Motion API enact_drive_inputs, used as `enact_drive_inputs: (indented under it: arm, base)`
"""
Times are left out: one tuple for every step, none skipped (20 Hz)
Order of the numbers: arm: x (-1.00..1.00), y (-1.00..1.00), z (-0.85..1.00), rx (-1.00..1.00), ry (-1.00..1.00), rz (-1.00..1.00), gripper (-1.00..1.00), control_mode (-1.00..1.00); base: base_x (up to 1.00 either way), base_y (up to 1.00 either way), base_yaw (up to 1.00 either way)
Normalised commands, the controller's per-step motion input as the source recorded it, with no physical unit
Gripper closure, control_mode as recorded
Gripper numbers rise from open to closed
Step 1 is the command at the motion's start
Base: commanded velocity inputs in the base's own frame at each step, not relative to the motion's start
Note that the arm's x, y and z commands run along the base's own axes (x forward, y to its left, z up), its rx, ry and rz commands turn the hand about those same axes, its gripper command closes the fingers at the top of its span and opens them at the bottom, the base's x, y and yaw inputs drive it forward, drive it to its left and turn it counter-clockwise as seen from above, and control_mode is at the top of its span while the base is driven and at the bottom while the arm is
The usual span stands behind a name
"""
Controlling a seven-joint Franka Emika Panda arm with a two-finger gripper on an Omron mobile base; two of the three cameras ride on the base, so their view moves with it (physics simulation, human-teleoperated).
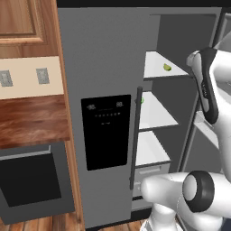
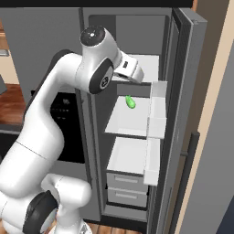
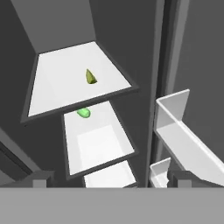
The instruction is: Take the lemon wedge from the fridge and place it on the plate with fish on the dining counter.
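The fridge stands with its left door shut and its right door swung open. The lemon wedge, tiny and yellow-green, lies on the top white shelf; it also shows as the lemon wedge near that shelf's right side. My gripper is open and empty, hovering above and in front of the shelf, well short of the wedge. In the right base view my hand reaches into the open compartment at top-shelf height. The plate with fish and the dining counter are out of view.
A brighter green round fruit rests on the second shelf. White door bins jut out close on the hand's right. Drawers sit at the bottom. An oven and a wooden counter lie left.
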Motion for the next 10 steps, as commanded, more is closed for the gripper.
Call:
enact_drive_inputs:
  arm:
    - [0.31,0.03,-0.09,0.0,-0.06,0.09,-1.0,-1.0]
    - [0.31,0.11,-0.3,0.0,-0.09,0.12,-1.0,-1.0]
    - [0.28,0.13,-0.45,0.0,-0.12,0.14,-1.0,-1.0]
    - [0.3,0.09,-0.47,0.0,-0.12,0.15,-1.0,-1.0]
    - [0.31,0.1,-0.43,0.0,-0.11,0.14,-1.0,-1.0]
    - [0.39,0.05,-0.29,0.0,-0.11,0.13,-1.0,-1.0]
    - [0.36,0.0,-0.16,0.0,-0.12,0.11,-1.0,-1.0]
    - [0.16,0.0,0.0,0.0,-0.11,0.03,-1.0,-1.0]
    - [0.07,0.0,0.0,-0.01,-0.04,0.0,-1.0,-1.0]
    - [0.12,0.0,0.0,0.0,0.0,0.0,-1.0,-1.0]
  base:
    - [0.0,0.0,0.0]
    - [0.0,0.0,0.0]
    - [0.0,0.0,0.0]
    - [0.0,0.0,0.0]
    - [0.0,0.0,0.0]
    - [0.0,0.0,0.0]
    - [0.0,0.0,0.0]
    - [0.0,0.0,0.0]
    - [0.0,0.0,0.0]
    - [0.0,0.0,0.0]
